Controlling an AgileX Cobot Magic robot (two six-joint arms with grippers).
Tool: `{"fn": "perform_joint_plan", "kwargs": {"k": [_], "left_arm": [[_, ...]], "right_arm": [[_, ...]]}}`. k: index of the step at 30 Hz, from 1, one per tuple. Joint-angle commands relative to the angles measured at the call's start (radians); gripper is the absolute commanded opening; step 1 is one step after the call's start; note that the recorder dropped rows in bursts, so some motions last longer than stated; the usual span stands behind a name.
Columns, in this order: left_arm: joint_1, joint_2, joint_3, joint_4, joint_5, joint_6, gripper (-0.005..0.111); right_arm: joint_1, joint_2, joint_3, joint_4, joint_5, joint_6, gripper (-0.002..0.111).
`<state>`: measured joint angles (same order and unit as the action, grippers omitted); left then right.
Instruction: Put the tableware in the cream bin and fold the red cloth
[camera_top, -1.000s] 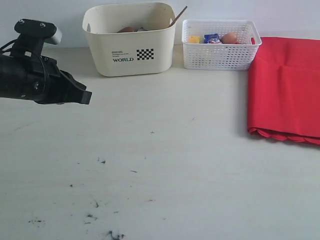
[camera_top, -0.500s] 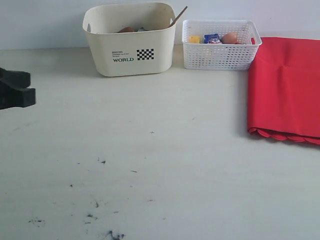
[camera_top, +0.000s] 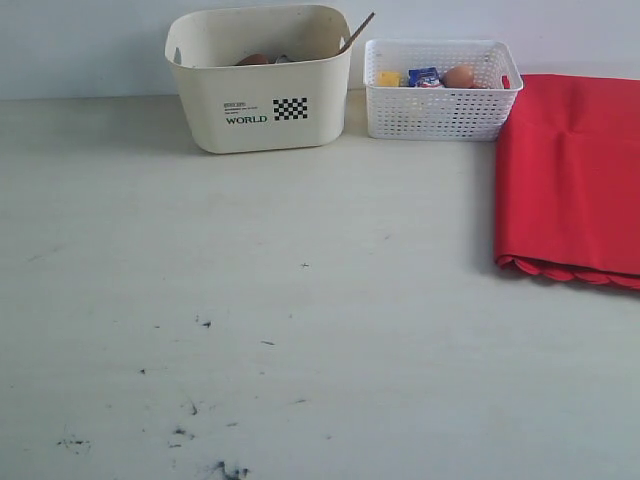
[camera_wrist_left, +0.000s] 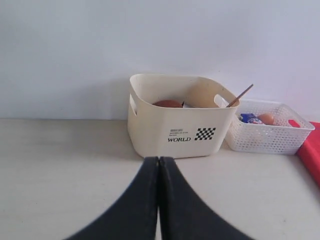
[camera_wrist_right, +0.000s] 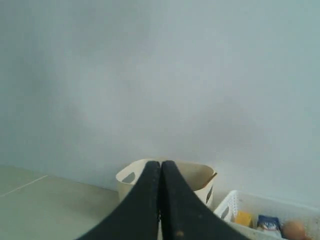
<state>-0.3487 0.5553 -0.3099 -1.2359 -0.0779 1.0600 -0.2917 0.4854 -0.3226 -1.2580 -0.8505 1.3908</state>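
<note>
The cream bin (camera_top: 260, 90) marked WORLD stands at the back of the table, with a brown plate (camera_top: 252, 60) and a wooden utensil handle (camera_top: 357, 32) showing over its rim. The red cloth (camera_top: 570, 180) lies folded at the right, scalloped edge toward the front. Neither gripper shows in the exterior view. In the left wrist view my left gripper (camera_wrist_left: 159, 160) is shut and empty, well short of the cream bin (camera_wrist_left: 180, 120). My right gripper (camera_wrist_right: 160, 163) is shut and empty too, held high, with the cream bin (camera_wrist_right: 200, 177) beyond it.
A white lattice basket (camera_top: 440, 100) with toy foods stands right of the bin, touching the cloth's edge. It also appears as the white basket (camera_wrist_left: 267, 135) in the left wrist view. Dark smudges (camera_top: 190, 405) mark the table's front left. A pale wall runs behind.
My left arm has pulled back leftward out of the exterior view. Bin, basket and cloth have not moved.
</note>
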Motion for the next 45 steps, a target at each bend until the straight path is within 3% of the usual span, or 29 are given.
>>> {"fn": "perform_joint_plan", "kwargs": {"k": [1, 10, 13, 22, 29, 31, 34, 36, 37, 45], "left_arm": [[0.001, -0.027, 0.004, -0.005, -0.006, -0.009, 0.002], [0.007, -0.084, 0.016, 0.015, -0.009, 0.014, 0.002], [0.058, -0.206, 0.057, 0.052, -0.009, 0.017, 0.002], [0.324, -0.469, 0.191, 0.055, -0.041, 0.017, 0.002], [0.339, -0.467, 0.196, 0.078, -0.042, -0.010, 0.002], [0.339, -0.466, 0.217, 0.257, -0.040, -0.166, 0.002], [0.339, -0.466, 0.279, 0.743, -0.093, -0.642, 0.002], [0.339, -0.466, 0.310, 1.017, -0.197, -0.945, 0.002], [0.339, -0.466, 0.310, 1.097, -0.214, -1.011, 0.002], [0.340, -0.476, 0.310, 1.116, -0.072, -1.034, 0.002]], "right_arm": [[0.001, -0.053, 0.007, -0.004, -0.017, -0.007, 0.000], [0.001, -0.058, 0.007, -0.004, -0.019, -0.007, 0.000], [0.001, -0.058, 0.007, -0.004, -0.012, -0.007, 0.000], [0.001, -0.058, 0.007, -0.004, -0.012, -0.007, 0.000], [0.001, -0.058, 0.007, -0.004, -0.012, -0.007, 0.000], [0.001, -0.058, 0.007, -0.004, -0.012, -0.007, 0.000], [0.001, -0.058, 0.007, -0.004, -0.012, -0.007, 0.000], [0.001, -0.058, 0.007, -0.004, -0.012, -0.007, 0.000], [0.001, -0.058, 0.007, -0.004, -0.012, -0.007, 0.000], [0.001, -0.058, 0.007, -0.004, -0.016, -0.007, 0.000]]}}
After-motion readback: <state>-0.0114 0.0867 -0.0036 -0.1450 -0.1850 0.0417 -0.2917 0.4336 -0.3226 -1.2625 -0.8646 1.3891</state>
